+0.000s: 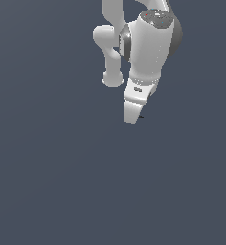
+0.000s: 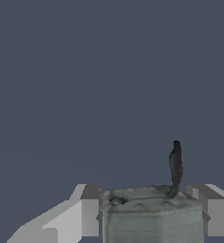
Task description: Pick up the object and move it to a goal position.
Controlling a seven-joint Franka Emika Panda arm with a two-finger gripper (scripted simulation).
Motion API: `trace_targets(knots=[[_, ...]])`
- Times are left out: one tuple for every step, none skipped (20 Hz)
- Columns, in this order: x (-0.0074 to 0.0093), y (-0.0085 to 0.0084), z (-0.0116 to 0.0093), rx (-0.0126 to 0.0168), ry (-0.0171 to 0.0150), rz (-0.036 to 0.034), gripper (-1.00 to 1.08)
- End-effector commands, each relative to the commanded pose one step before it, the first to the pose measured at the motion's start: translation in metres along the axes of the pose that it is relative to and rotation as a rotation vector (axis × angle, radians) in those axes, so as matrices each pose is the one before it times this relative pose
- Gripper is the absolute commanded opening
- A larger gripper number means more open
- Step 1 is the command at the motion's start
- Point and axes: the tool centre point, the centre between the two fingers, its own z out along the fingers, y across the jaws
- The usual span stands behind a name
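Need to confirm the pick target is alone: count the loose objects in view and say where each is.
1. The grey blocky object sits between the jaws of the gripper in the wrist view, its thin black bit sticking out. In the exterior view only that black bit shows beside the gripper; nothing else appears.

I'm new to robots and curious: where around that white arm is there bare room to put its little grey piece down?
In the exterior view, the flat dark grey surface lies bare to the exterior view's left, right and below the white robot arm. The only crowded spot is at the gripper, where the wrist view shows the grey blocky piece filling the space between its fingers.
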Motion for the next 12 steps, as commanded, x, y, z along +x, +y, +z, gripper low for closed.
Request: trace_targets(knots=[[0.00613,-0.00342,-0.02459,0.00116,-0.00003,0.00028,-1.00],[0.00230,-0.00094,-0.00848,0.00000,0.00000,0.00000,-1.00],[0.00215,-0.00083,-0.00787,0.00000,0.00000,0.00000,-1.00],[0.00162,-0.00051,-0.00734,0.00002,0.00021,0.00066,-1.00],[0.00187,-0.00064,-0.00669,0.00000,0.00000,0.00000,-1.00],[0.00172,-0.00055,-0.00611,0.00000,0.00000,0.00000,-1.00],[0.00126,-0.00027,-0.00559,-0.00012,-0.00003,0.00068,-1.00],[0.00144,-0.00039,-0.00498,0.00000,0.00000,0.00000,-1.00],[0.00130,-0.00032,-0.00443,0.00000,0.00000,0.00000,-1.00],[0.00115,-0.00026,-0.00389,0.00000,0.00000,0.00000,-1.00],[0.00072,-0.00003,-0.00339,-0.00016,-0.00012,0.00066,-1.00],[0.00086,-0.00016,-0.00282,0.00000,0.00000,0.00000,-1.00]])
